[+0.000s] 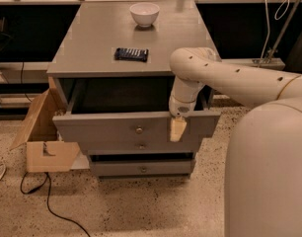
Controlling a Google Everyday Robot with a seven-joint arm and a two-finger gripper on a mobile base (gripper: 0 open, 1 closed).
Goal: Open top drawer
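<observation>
Camera view | wide matte grey wooden top drawer (101, 131), partly out | cream gripper (177, 130) at its front's top edge, right of round metal knob (139, 130) | grip: cannot tell

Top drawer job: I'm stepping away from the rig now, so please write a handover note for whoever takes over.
Gripper: at the front edge of the top drawer, right of its knob.
Top drawer: pulled out of the cabinet, dark interior showing.
Done: drawer looks open.
Left: probably to close the gripper on the drawer front, then let go and draw the arm clear.
</observation>
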